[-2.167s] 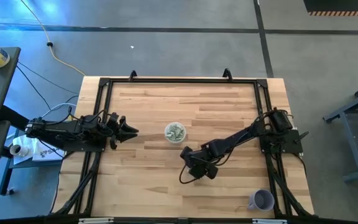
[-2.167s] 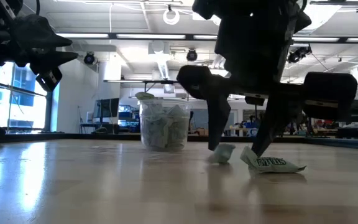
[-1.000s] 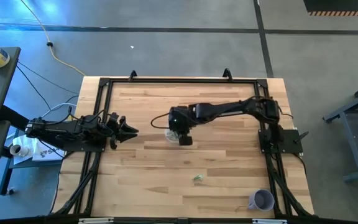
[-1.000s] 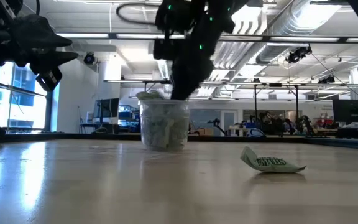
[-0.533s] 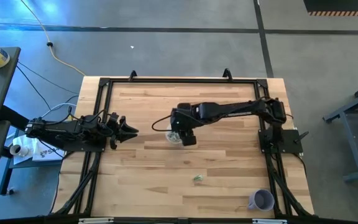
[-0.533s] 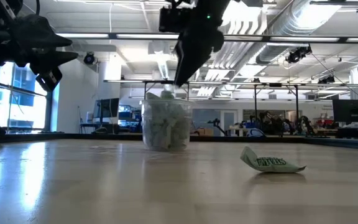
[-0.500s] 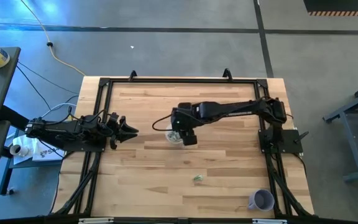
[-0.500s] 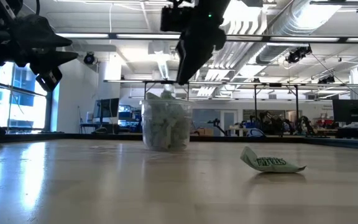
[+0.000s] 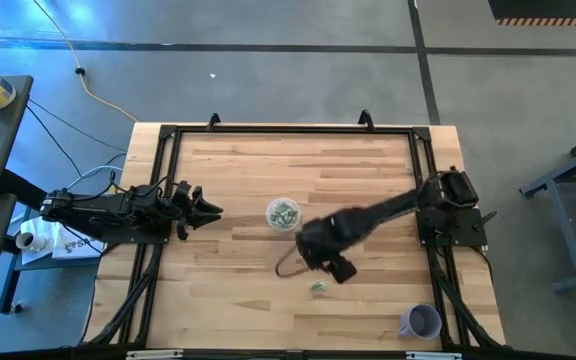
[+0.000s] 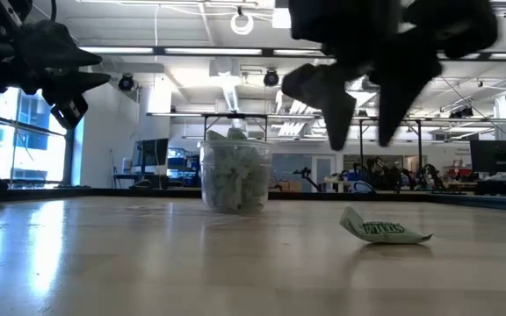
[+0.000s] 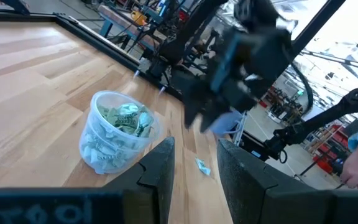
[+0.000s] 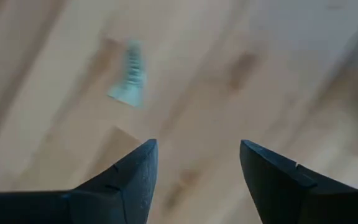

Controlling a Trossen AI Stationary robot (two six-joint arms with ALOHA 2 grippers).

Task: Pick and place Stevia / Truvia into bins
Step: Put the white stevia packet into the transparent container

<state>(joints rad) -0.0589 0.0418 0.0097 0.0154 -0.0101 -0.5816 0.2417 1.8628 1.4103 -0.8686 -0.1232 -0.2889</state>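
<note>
The bench (image 9: 228, 180) is showing pale planked wood with a smooth, faintly glossy finish. The cup (image 9: 282, 213) is looking like clear plastic, holding crumpled paper packets (image 11: 124, 120). At its five o'clock, another packet (image 10: 383, 230) is lying creased. Both hands are appearing matt dark.

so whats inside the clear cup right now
The clear cup holds a heap of green and white sweetener packets, piled nearly to its rim. Those on top and against the wall show; the ones buried lower are covered, so their number cannot be told.
</note>
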